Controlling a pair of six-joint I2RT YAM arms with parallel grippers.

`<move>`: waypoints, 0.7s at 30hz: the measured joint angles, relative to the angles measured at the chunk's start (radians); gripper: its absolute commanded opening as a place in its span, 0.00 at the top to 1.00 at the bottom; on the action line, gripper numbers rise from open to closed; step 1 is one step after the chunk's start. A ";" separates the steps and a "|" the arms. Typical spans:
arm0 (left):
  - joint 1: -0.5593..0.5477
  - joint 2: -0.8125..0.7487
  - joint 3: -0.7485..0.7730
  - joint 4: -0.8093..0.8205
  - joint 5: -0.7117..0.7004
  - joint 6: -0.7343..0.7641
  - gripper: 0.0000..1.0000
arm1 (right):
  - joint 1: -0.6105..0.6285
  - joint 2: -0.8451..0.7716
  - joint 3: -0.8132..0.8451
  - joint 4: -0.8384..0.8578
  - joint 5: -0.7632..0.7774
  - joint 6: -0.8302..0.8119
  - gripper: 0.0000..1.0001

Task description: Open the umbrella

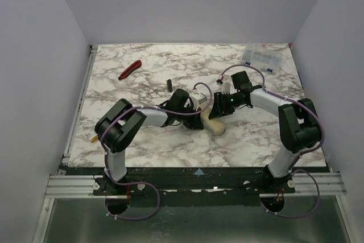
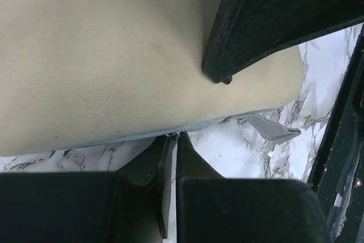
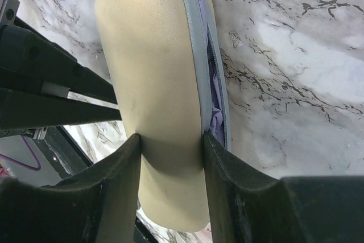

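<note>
Umbrella (image 1: pixel 215 125): collapsed pale roll on the marble table (image 1: pixel 142 140), centre of top view.
Right gripper (image 3: pixel 170 140): clamped across the roll, a finger each side.
Left gripper (image 2: pixel 175 140): nearly closed, tips at its grey seam (pinching cloth or not, cannot tell).

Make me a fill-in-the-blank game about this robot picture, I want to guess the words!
1. The folded umbrella lies on a table with a ___ pattern.
2. The cutter at the far left has a ___ handle.
3. The left gripper and the right gripper both squeeze the umbrella, so ___ grippers hold it.
Missing words: marble; red; two.
</note>
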 measured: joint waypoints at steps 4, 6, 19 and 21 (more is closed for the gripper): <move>0.008 -0.011 -0.001 -0.013 0.009 0.007 0.57 | 0.000 0.001 0.013 -0.016 -0.002 -0.039 0.56; 0.021 -0.038 -0.001 -0.040 0.030 0.026 0.50 | 0.000 0.005 0.031 -0.024 0.000 -0.084 0.56; 0.215 -0.298 -0.084 -0.123 0.094 0.122 0.46 | 0.003 0.044 0.151 -0.192 0.000 -0.364 0.48; 0.245 -0.303 -0.103 -0.123 0.093 0.111 0.46 | 0.003 0.048 0.171 -0.220 -0.001 -0.393 0.48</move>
